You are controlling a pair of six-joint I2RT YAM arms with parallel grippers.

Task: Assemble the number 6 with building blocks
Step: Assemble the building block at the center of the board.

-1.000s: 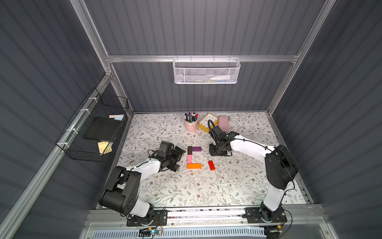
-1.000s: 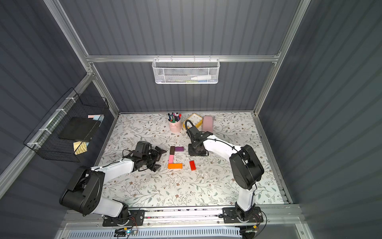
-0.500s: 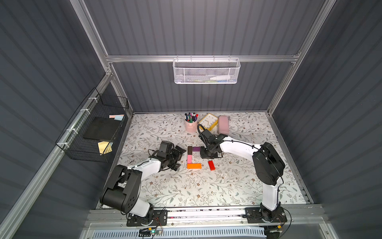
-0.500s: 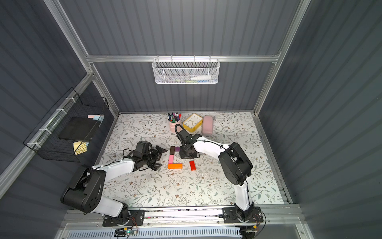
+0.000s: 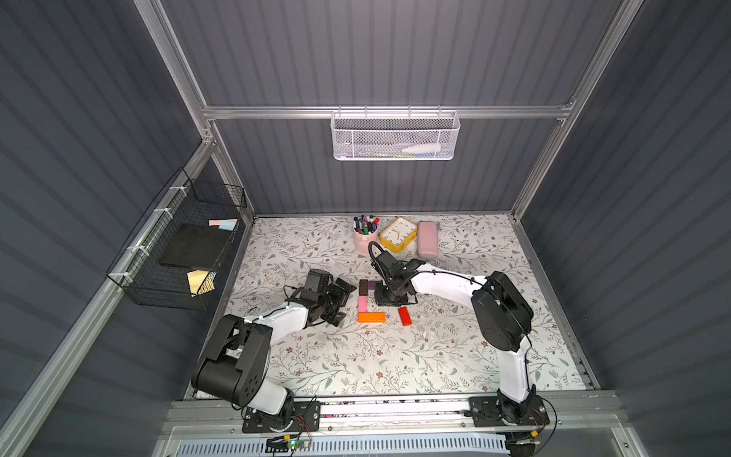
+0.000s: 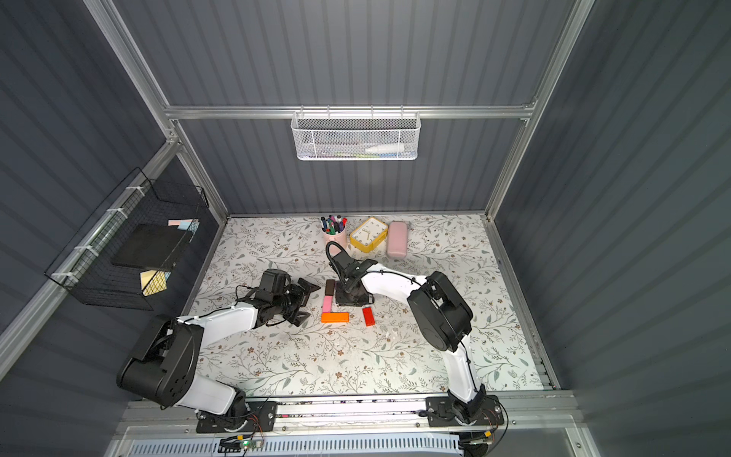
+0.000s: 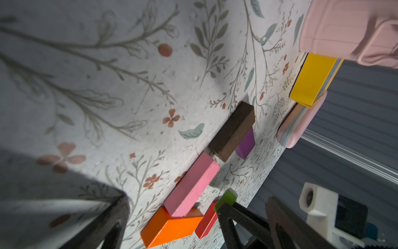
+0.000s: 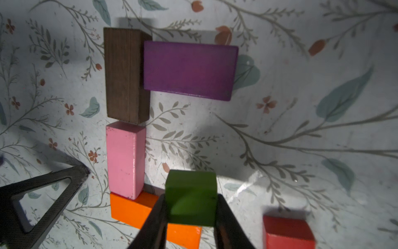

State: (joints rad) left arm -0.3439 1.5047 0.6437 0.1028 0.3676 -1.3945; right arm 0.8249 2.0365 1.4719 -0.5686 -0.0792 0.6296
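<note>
Where both top views look down on the floral desk [image 5: 435, 356], the brown block [image 5: 363, 287] and pink block [image 5: 362, 304] lie end to end as a spine. The purple block [image 5: 372, 285] touches the brown one's side, the orange bar [image 5: 371, 317] lies across the pink one's near end, and the red block [image 5: 404, 316] lies apart, past the bar's free end. There the right gripper [image 5: 389, 301] hangs over the hollow of this partial number 6 [image 6: 326, 304] and hides what it carries; the left gripper [image 5: 346, 302] is beside the spine, jaws wide apart. The left wrist view adds a sliver of the green cube [image 7: 226, 197] beyond the pink block, with the yellow clock [image 7: 312, 77] and pink case [image 7: 299, 122] farther back. Only the right wrist view shows the grip: the right jaws are clamped on the cube's two sides, holding it close to the pink block and the orange bar.
</note>
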